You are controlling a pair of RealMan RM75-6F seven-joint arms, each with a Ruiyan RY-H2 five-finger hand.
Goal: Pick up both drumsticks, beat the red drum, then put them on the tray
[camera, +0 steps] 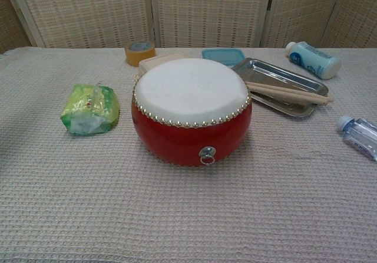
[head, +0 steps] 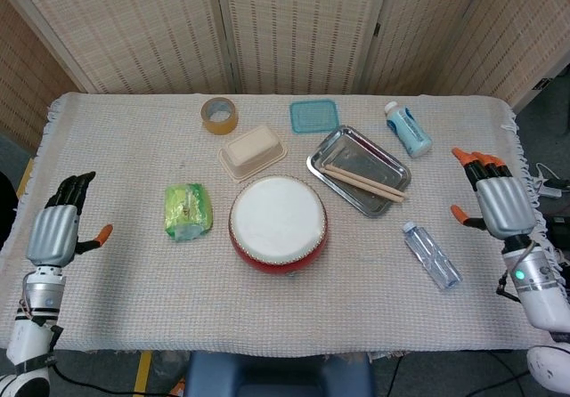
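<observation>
Taking the drum as the landmark, the left hand hangs far to its left at the worktop edge, fingers straight and apart, holding nothing. Between that hand and the drum lies a green packet; behind the drum sit a tape roll, a beige box and a teal lid. Just right of the drum and a little behind it stands the tray, and both drumsticks lie side by side across it, their tips reaching past its right rim. Beyond the tray lies a white and blue bottle; right of the drum and nearer the robot lies a clear bottle. Far right, over the worktop's edge, the right hand is likewise spread and empty. The sticks are well apart from both hands, so I judge the task at its close: sticks set down, nothing left to grasp. The next move, if any, asks only that the arms settle clear of the worktop.
</observation>
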